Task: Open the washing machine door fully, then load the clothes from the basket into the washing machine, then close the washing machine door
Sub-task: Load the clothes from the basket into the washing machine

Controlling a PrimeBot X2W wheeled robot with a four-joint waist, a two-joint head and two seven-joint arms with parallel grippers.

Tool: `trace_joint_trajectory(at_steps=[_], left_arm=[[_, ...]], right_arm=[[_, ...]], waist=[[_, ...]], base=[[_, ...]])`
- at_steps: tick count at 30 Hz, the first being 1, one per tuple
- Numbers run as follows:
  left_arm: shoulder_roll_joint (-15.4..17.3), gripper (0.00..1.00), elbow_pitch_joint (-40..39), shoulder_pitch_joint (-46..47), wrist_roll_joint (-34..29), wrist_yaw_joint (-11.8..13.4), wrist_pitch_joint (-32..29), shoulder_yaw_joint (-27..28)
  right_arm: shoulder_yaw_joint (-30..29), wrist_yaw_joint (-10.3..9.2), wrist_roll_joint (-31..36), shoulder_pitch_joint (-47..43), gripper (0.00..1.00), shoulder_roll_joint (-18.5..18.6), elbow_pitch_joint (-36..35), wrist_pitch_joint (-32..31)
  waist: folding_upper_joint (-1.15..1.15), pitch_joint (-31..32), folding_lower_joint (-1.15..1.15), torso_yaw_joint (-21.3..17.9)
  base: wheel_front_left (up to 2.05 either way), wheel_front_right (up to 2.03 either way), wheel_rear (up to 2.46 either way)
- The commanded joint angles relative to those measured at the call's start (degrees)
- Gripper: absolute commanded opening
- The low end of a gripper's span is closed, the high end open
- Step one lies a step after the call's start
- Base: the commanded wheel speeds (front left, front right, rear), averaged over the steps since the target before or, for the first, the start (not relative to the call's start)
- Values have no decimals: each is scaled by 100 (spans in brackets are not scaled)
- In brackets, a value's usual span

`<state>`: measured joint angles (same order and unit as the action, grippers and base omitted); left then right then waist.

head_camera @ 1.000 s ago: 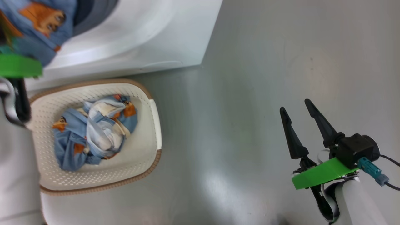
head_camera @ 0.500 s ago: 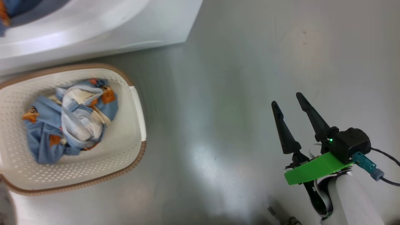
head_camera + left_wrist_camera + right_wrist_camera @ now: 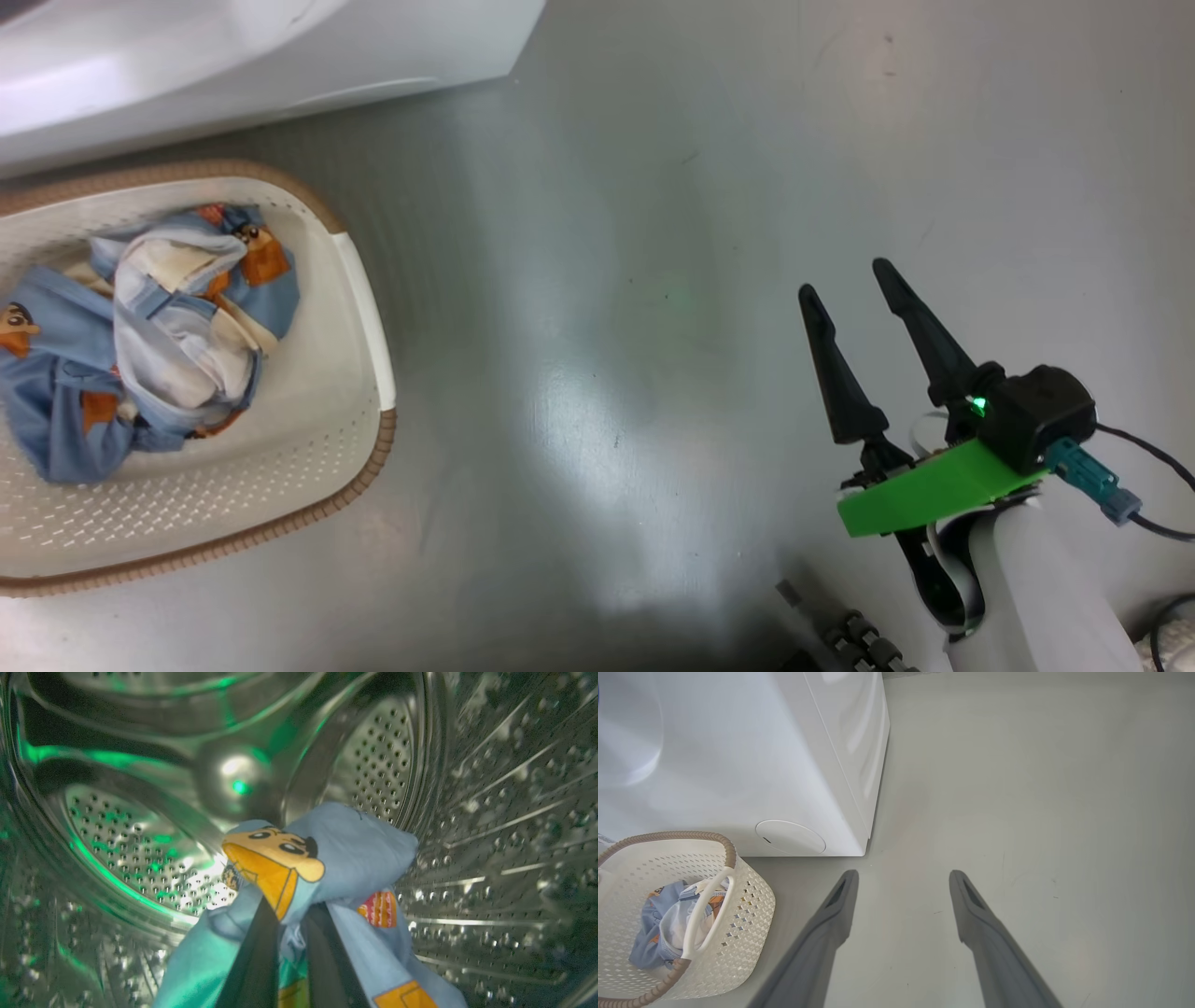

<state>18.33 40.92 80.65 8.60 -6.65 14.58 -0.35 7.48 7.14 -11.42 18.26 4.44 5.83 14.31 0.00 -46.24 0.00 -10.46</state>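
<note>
Head camera swung rightward, the left gripper [image 3: 292,910] clamps one garment [image 3: 355,849] inside the drum [image 3: 140,858], right gripper [image 3: 842,277] splayed idle, remaining clothes [image 3: 140,336] in the basket [image 3: 364,308]; a shallow release could spill it out.

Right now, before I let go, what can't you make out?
- Left gripper fingertips, left wrist view: buried in the held cloth.
- Drum wall behind it, left wrist view: partly covered by that cloth.
- Basket left end, head view: cut by the frame edge.
- Number of clothes left in it: bunched together.
</note>
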Motion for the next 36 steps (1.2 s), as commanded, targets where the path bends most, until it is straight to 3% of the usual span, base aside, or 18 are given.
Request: trace_joint_trajectory(at_steps=[1, 6, 12, 14, 15, 16, 21, 36], left_arm=[[305, 0, -383, 13, -95, 51, 38, 49], [238, 0, -1190, -357, -222, 104, 40, 200], [146, 0, -852, -604, -184, 125, 40, 381], [100, 52, -597, -595, -126, 115, 41, 422], [97, 88, -525, -572, -125, 102, 41, 416], [87, 100, -424, -563, -104, 91, 41, 423], [51, 100, -91, -531, -87, 72, 41, 435], [-54, 100, -124, -1080, -119, 23, 41, 455]], right_arm=[[154, 35, -80, -56, 100, -26, -117, 69], [189, 35, -91, 2, 100, -47, -108, 69], [202, 35, -96, 29, 100, -66, -49, 69], [197, 35, -100, 35, 100, -69, -35, 69], [190, 35, -97, 37, 100, -67, -30, 69], [181, 35, -96, 40, 100, -67, -25, 69], [156, 35, -87, 60, 100, -75, -37, 69], [34, 35, -46, 33, 100, -101, -6, 69]], waist=[[0, -49, 0, -23], [0, -86, 0, -32], [0, -40, 0, -24], [0, -18, 0, -13], [0, -11, 0, -7], [0, 1, 0, -2], [0, 63, 0, 12], [0, 508, 0, 127]], base=[[0, 0, 0], [0, 0, 0], [0, 0, 0], [0, 0, 0], [0, 0, 0], [0, 0, 0], [0, 0, 0], [0, 0, 0]])
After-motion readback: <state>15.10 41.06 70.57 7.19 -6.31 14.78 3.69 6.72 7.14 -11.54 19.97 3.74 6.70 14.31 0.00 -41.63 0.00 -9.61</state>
